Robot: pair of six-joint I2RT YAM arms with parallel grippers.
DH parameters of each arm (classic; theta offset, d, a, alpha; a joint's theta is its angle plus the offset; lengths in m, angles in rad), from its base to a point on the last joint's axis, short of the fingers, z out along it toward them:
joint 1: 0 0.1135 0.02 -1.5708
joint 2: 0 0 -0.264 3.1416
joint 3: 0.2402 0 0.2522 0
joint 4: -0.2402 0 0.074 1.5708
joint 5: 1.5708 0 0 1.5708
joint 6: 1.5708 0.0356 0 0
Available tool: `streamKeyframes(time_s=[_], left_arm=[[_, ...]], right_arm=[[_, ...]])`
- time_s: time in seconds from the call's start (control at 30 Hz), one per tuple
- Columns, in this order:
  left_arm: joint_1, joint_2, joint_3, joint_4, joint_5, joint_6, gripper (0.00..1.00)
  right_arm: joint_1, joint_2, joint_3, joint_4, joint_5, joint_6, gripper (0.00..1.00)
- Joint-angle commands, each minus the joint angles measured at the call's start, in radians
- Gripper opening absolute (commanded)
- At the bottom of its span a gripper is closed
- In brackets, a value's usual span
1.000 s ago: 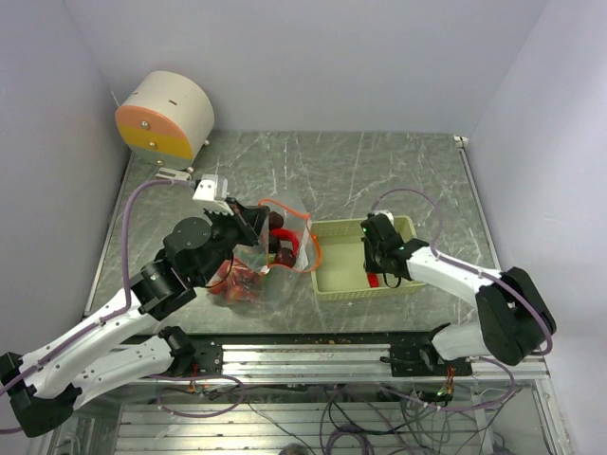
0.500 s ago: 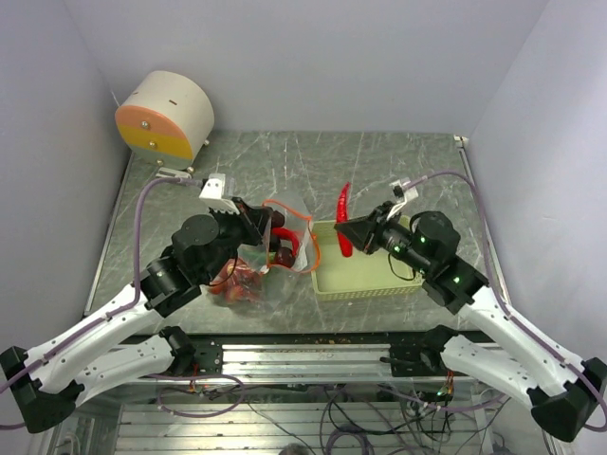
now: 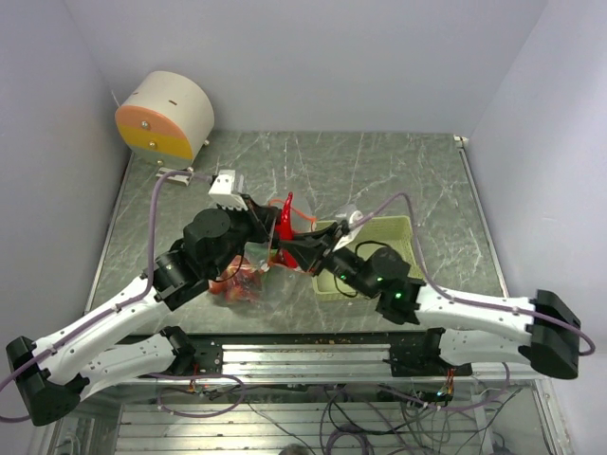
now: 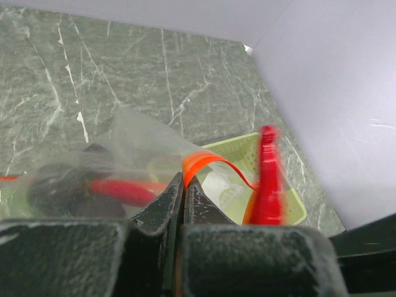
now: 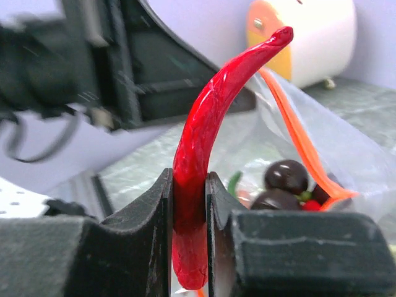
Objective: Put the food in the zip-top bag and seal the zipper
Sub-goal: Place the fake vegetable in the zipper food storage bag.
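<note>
My left gripper (image 3: 266, 227) is shut on the orange-red zipper (image 4: 204, 162) and holds the mouth of the clear zip-top bag (image 3: 248, 280) up; its jaws (image 4: 184, 179) pinch the strip. Inside the bag lie food pieces: a red chili (image 4: 120, 190), dark purple pieces (image 5: 286, 176) and red pieces (image 3: 237, 282). My right gripper (image 3: 292, 245) is shut on a long red chili (image 3: 285, 210) and holds it upright at the bag's mouth. In the right wrist view the chili (image 5: 204, 124) stands between the jaws (image 5: 187, 179), next to the zipper strip (image 5: 297, 130).
The pale green basket (image 3: 396, 230) stands right of the bag, partly under my right arm; it also shows in the left wrist view (image 4: 244, 154). A round white and orange device (image 3: 163, 116) stands at the back left. Walls close in the table.
My right arm lifted the red chili out of the basket and carried it left to the bag's mouth. My left gripper has kept hold of the zipper, shifting slightly right.
</note>
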Motion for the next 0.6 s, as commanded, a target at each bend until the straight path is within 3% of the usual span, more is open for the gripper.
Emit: streamKeyframes(time_s=[0.0, 0.2, 0.3, 0.4, 0.53, 0.57], left_arm=[[-0.002, -0.01, 0.061, -0.004, 0.01, -0.001, 0.07], [-0.002, -0.03, 0.055, -0.005, 0.007, -0.001, 0.07], [-0.002, -0.037, 0.054, -0.018, 0.0, -0.001, 0.07], [-0.001, -0.044, 0.049, -0.02, -0.009, 0.002, 0.07], [-0.002, -0.044, 0.04, -0.009, -0.01, 0.001, 0.07], [-0.002, -0.042, 0.039, -0.008, -0.008, 0.001, 0.07]], right_arm=[[0.048, 0.141, -0.04, 0.251, 0.279, -0.178, 0.01], [0.079, 0.272, -0.042, 0.34, 0.507, -0.269, 0.21], [0.081, 0.257, -0.011, 0.276, 0.489, -0.277, 0.34], [0.095, 0.217, 0.039, 0.138, 0.422, -0.265, 0.54], [0.122, 0.136, 0.069, -0.006, 0.338, -0.249, 0.99], [0.128, 0.115, 0.074, -0.036, 0.317, -0.244, 1.0]])
